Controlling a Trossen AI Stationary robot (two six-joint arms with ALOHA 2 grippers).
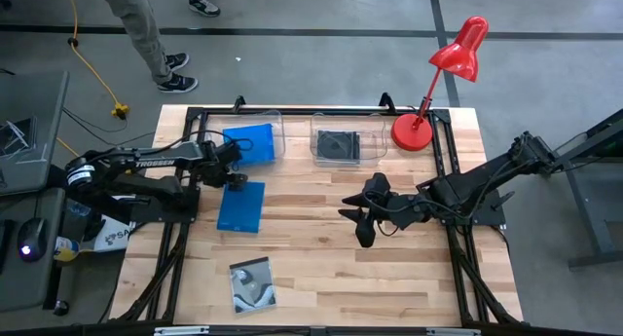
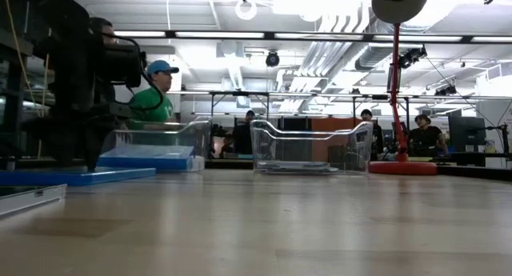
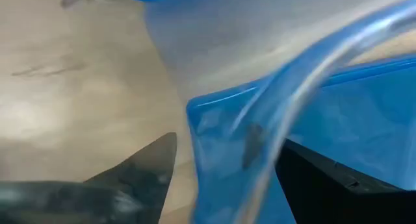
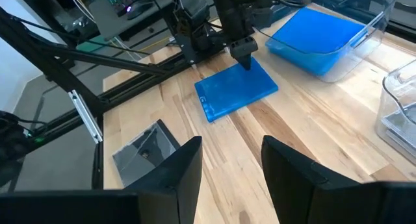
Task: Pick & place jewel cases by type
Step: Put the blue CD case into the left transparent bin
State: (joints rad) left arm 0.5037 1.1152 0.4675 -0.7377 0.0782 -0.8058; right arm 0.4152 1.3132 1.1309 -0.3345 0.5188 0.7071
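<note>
The flat bright blue rectangular plastic jewel case point(image 1: 240, 206) lies on the wooden table point(image 1: 321, 278), just in front of the clear plastic tub point(image 1: 265, 141) holding other blue cases. Its long axis runs front to back. The left gripper point(image 1: 235, 181) stands at its far short edge, fingers apart, gripping nothing. The right gripper point(image 1: 362, 225) waits well apart at mid-table, half spread and empty. The left arm is judged nearer.
</note>
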